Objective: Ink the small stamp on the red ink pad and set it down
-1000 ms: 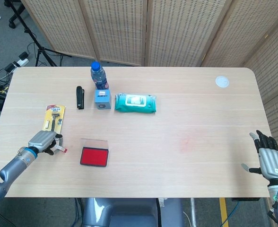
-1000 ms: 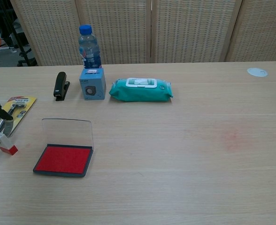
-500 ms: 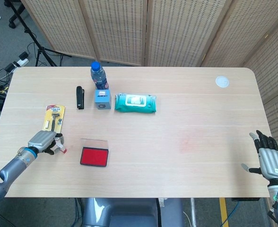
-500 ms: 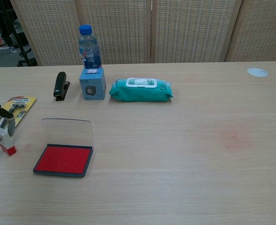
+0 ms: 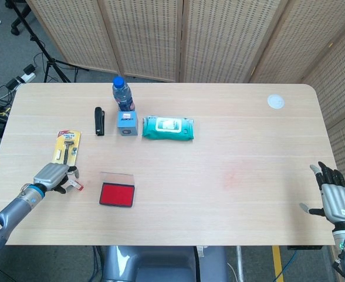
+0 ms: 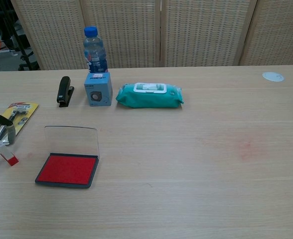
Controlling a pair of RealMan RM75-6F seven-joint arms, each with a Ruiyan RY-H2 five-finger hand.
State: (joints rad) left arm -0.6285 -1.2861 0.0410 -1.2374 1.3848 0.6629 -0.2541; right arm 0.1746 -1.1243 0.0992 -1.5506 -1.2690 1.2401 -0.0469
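My left hand [image 5: 51,175] holds the small stamp [image 6: 5,152] just left of the red ink pad [image 5: 116,194], whose clear lid stands open. The stamp's red end tilts down near the surface [image 5: 231,141]. My right hand [image 5: 335,200] is open, far right of the pad. The little blue box [image 6: 98,89] has writing too small to read.
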